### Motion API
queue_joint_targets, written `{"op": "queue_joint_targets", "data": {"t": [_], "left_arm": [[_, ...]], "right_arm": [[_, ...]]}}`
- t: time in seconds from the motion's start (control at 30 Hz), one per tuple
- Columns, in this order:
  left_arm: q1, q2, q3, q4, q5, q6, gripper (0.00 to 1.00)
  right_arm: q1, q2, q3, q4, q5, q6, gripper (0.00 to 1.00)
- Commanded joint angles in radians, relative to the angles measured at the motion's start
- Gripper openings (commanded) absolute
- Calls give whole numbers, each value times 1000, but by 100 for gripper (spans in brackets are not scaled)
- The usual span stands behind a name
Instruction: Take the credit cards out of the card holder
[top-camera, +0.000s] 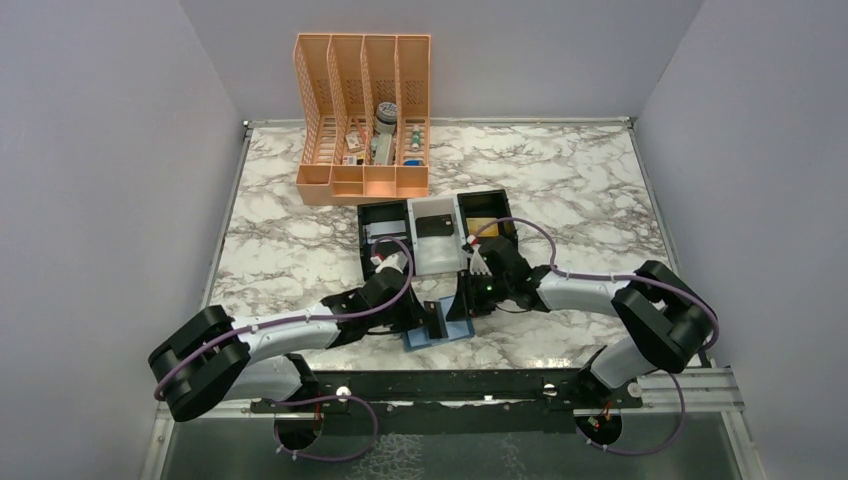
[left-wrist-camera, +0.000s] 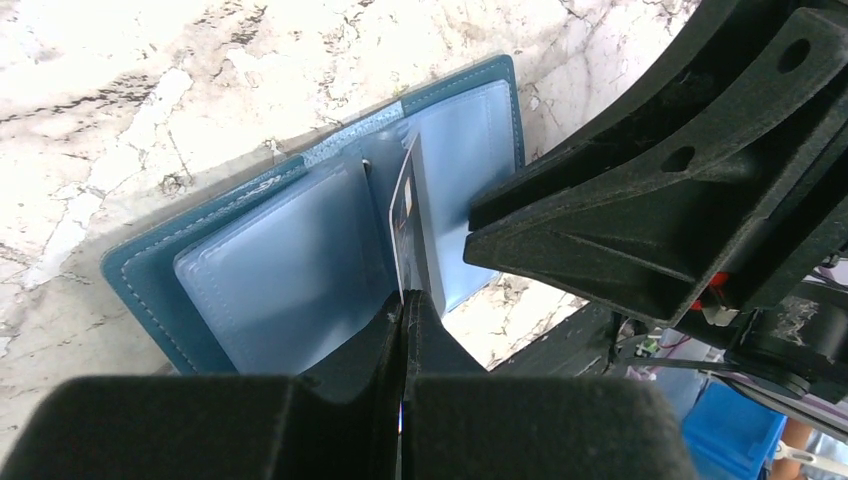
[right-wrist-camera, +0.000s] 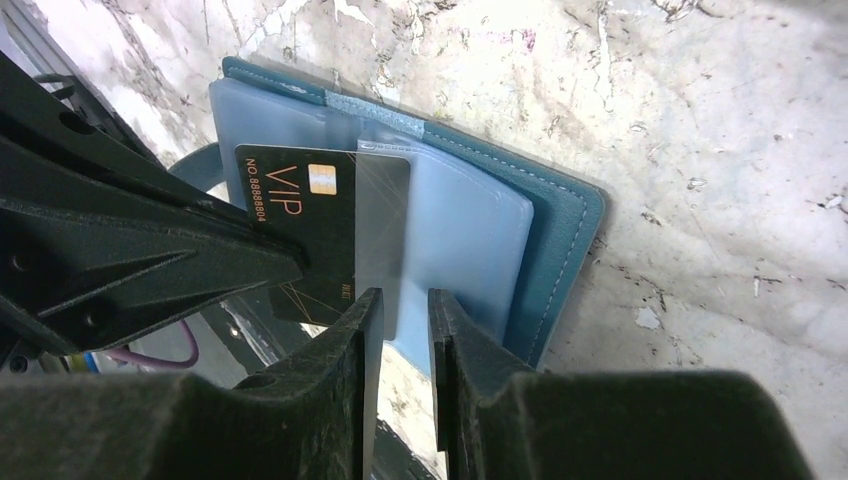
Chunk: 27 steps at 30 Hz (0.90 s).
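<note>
Located card holder (left-wrist-camera: 140, 285) lying open and flat on the table (right-wrist-camera: 700, 120), close to the near edge and about midway along it, between both grippers. Found left gripper (left-wrist-camera: 403, 305) clenched on the exposed end of black credit card (right-wrist-camera: 300, 215). Observed the card raised on edge above the holder's centre fold, printed "VIP" in gold, with the opposite end inside a clear sleeve (right-wrist-camera: 385, 230) of the holder. Found right gripper (right-wrist-camera: 403, 300) with jaws partly apart, straddling the free edge of the sleeve. Saw a gap between the fingers. Could not confirm contact between pads and sleeve. Noted black-and-white three-compartment tray (top-camera: 437, 235) just beyond the holder, toward the middle of the table. Noted orange file rack (top-camera: 363, 110) near the far edge.
</note>
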<state>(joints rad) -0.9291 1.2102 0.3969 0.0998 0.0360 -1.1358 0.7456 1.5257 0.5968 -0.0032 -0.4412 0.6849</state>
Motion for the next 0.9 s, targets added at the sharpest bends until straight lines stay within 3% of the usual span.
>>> {"op": "queue_joint_targets", "data": {"t": [0.0, 0.33, 0.53, 0.67, 0.87], "left_arm": [[6, -24, 33, -119, -47, 61, 0], [9, -189, 150, -436, -84, 226, 0], [14, -167, 255, -579, -89, 358, 0], [15, -163, 292, -608, -110, 401, 0], [65, -209, 296, -526, -3, 482, 0]], "right_arm": [[3, -44, -12, -16, 61, -15, 25], [2, -213, -4, -56, 204, -18, 28], [1, -293, -12, -78, 276, -5, 31], [1, -331, -31, -58, 287, 11, 35], [-2, -373, -75, -34, 321, 71, 53]]}}
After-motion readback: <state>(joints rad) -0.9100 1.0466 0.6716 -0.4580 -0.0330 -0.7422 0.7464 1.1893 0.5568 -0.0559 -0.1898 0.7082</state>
